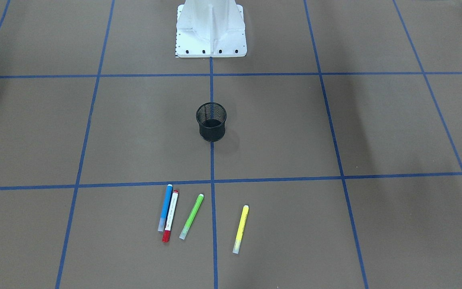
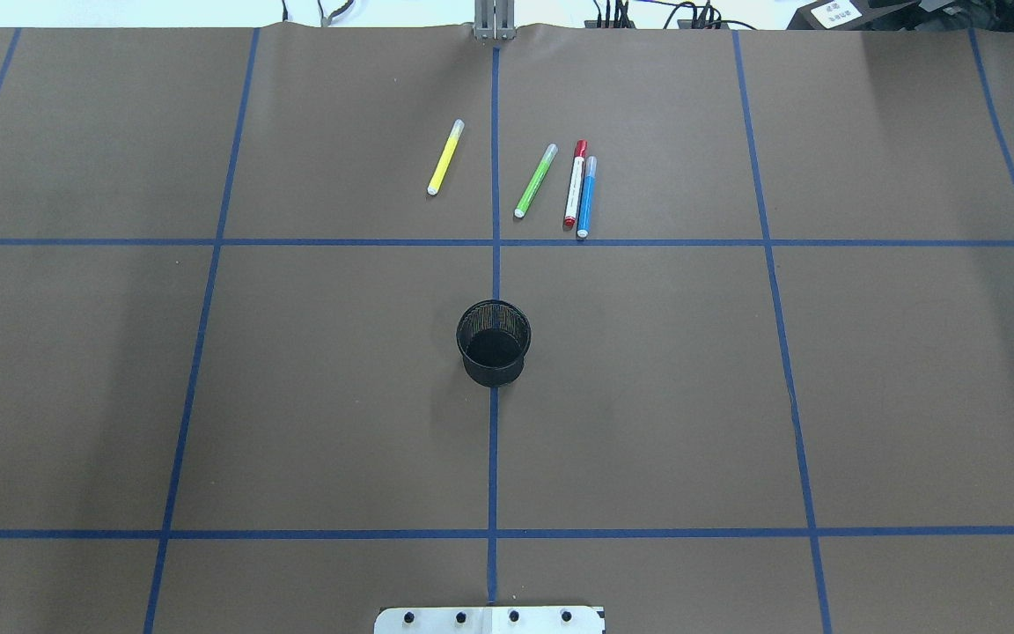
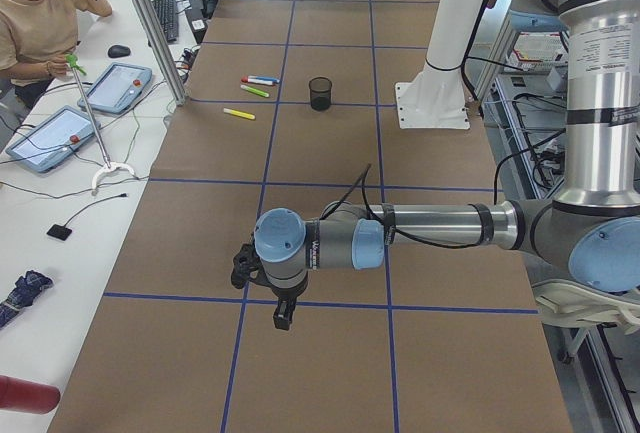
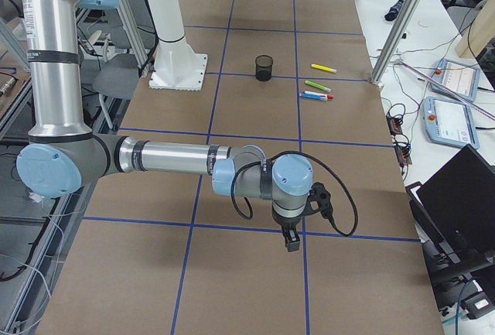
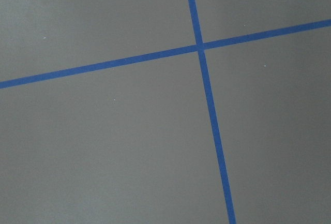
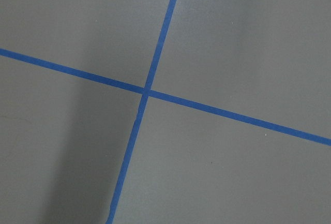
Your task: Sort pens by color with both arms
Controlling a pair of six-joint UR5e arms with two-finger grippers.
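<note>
Four lie beyond the mesh cup (image 1: 211, 130): blue pen (image 1: 165, 207) just beside red-ended pen (image 1: 170, 216); green pen (image 1: 191, 216) near; yellow pen (image 1: 240, 229) apart. Left gripper (image 3: 283, 315) and right gripper (image 4: 292, 240) hang well away; spread or pressed together, I cannot tell.

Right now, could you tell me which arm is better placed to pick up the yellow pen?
Probably the left arm: the yellow pen lies alone on its side of the centre tape line, with nothing crowding it.
</note>
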